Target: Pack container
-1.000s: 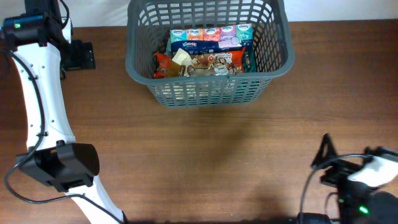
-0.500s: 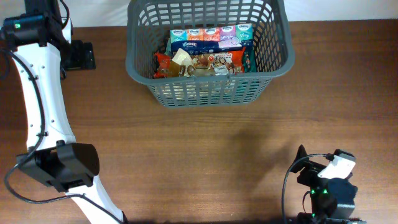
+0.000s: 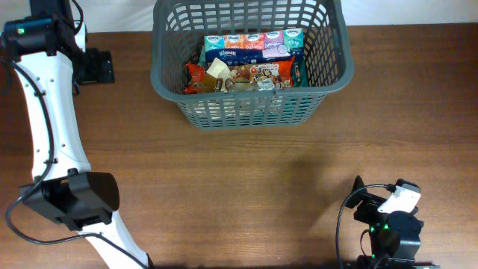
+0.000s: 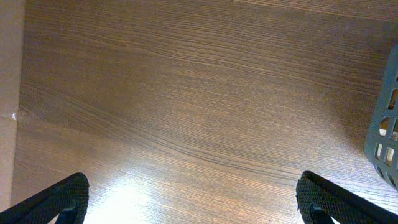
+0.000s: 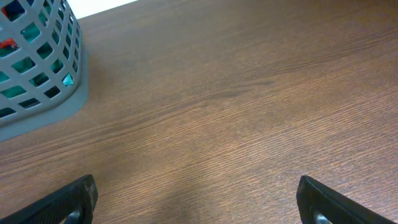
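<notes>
The dark grey basket (image 3: 328,84) stands at the far middle of the table. It holds a row of tissue packs (image 3: 252,42) and several snack packets (image 3: 239,75). Its corner shows in the left wrist view (image 4: 387,134) and in the right wrist view (image 5: 43,93). My left gripper (image 3: 95,66) is open and empty over bare table to the left of the basket; its fingertips show in the left wrist view (image 4: 194,205). My right gripper (image 3: 357,196) is open and empty near the front right edge; its fingertips show in the right wrist view (image 5: 198,202).
The left arm (image 3: 52,142) runs down the left side of the wooden table (image 3: 246,187) to its base at the front left. The right arm's base (image 3: 392,235) sits at the front right edge.
The right arm has drawn back and leftward to the front edge and folded over its base. The left arm and basket have not moved.
</notes>
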Controlling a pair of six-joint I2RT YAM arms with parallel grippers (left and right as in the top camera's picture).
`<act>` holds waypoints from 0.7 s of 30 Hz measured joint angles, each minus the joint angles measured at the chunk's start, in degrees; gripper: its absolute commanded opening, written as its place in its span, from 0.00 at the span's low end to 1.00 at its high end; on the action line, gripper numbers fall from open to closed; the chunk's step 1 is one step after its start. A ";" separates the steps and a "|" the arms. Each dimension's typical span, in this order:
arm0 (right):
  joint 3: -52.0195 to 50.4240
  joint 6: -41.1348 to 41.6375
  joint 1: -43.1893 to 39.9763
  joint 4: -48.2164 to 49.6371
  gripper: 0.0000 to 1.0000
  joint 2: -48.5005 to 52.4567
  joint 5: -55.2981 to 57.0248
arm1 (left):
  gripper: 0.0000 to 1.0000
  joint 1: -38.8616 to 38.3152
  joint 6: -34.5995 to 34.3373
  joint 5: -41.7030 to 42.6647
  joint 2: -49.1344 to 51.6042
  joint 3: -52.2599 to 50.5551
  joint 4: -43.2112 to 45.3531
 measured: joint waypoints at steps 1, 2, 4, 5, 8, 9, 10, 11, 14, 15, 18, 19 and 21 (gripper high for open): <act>0.00 0.02 0.00 0.00 0.99 0.00 0.00 | 0.99 0.00 0.02 0.00 0.00 0.00 0.02; 0.00 0.02 0.00 0.00 0.99 0.00 0.00 | 0.99 0.00 0.00 0.00 0.00 0.00 0.02; 0.00 0.02 0.00 0.00 0.99 0.00 0.00 | 0.99 0.00 0.00 0.00 0.00 0.00 0.00; 0.00 0.02 0.00 0.00 0.99 0.00 0.00 | 0.99 0.00 0.00 0.00 0.00 0.00 0.00; 0.00 0.00 0.00 0.00 0.99 0.00 0.00 | 0.99 0.00 0.00 0.00 0.00 0.00 0.02; 0.00 0.02 0.00 0.00 0.99 0.00 0.00 | 0.99 0.00 0.00 0.00 0.00 0.00 0.02; 0.00 0.02 0.00 0.00 0.99 0.00 0.00 | 0.99 0.00 0.02 0.00 0.00 0.00 0.00; 0.00 0.02 0.00 0.00 0.99 0.00 0.00 | 0.99 0.00 0.00 0.00 0.00 0.00 0.02; 0.00 0.02 0.00 0.00 0.99 0.00 0.00 | 0.99 -0.17 0.00 -0.02 -0.02 0.00 0.00; 0.00 0.02 0.00 0.00 0.99 0.00 0.00 | 0.99 -0.46 0.02 -0.04 -0.42 -0.11 0.04; 0.00 0.02 0.00 0.00 0.99 0.00 0.00 | 0.99 -2.64 0.00 -0.07 -3.39 -1.16 0.17; 0.00 0.00 0.00 0.02 0.99 0.00 0.00 | 0.99 -4.31 0.00 -0.04 -5.81 -1.99 0.50; 0.00 0.02 0.00 0.00 0.99 0.00 0.00 | 0.99 -8.24 0.02 -0.02 -11.82 -4.17 0.92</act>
